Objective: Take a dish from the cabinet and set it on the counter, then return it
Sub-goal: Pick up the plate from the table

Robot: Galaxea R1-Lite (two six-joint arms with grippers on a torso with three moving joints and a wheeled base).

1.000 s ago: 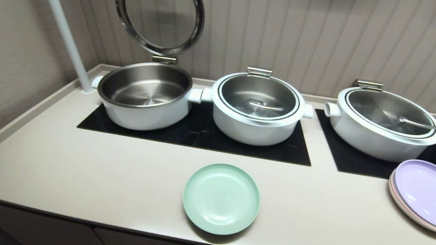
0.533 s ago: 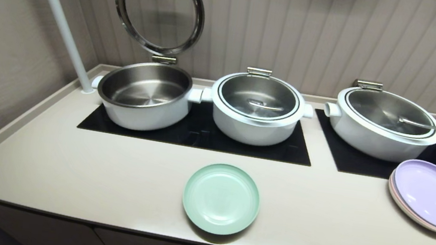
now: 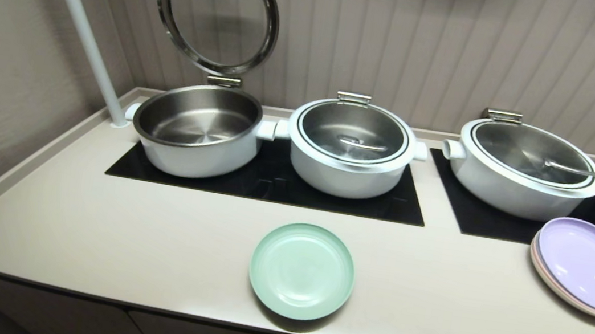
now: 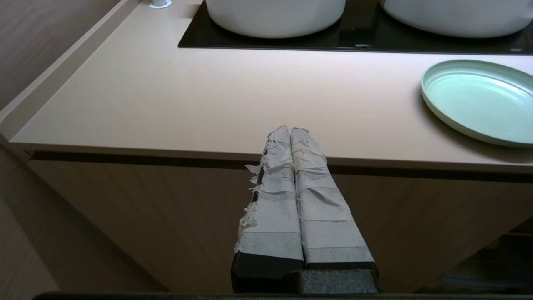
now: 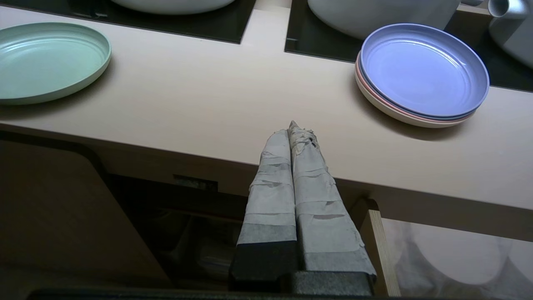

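The pale mint-green dish [image 3: 302, 271] lies flat on the cream counter [image 3: 150, 239], near its front edge and in front of the black glass panel [image 3: 272, 186]. Neither arm shows in the head view. My left gripper [image 4: 290, 130] is shut and empty, held level before the cabinet front [image 4: 145, 216], with the dish [image 4: 479, 100] off to one side. My right gripper [image 5: 291, 129] is also shut and empty, below the counter edge [image 5: 208, 154] in front of the dark open cabinet [image 5: 166, 233]. From there the dish [image 5: 46, 58] sits apart on the counter.
Several white pots stand on the black panels; the left pot [image 3: 196, 130] has its glass lid [image 3: 217, 10] raised. A stack of plates with a purple one on top [image 3: 589, 266] sits at the right. A white pole [image 3: 83, 26] rises at the back left. A wooden door edge [image 5: 377, 250] stands beside my right gripper.
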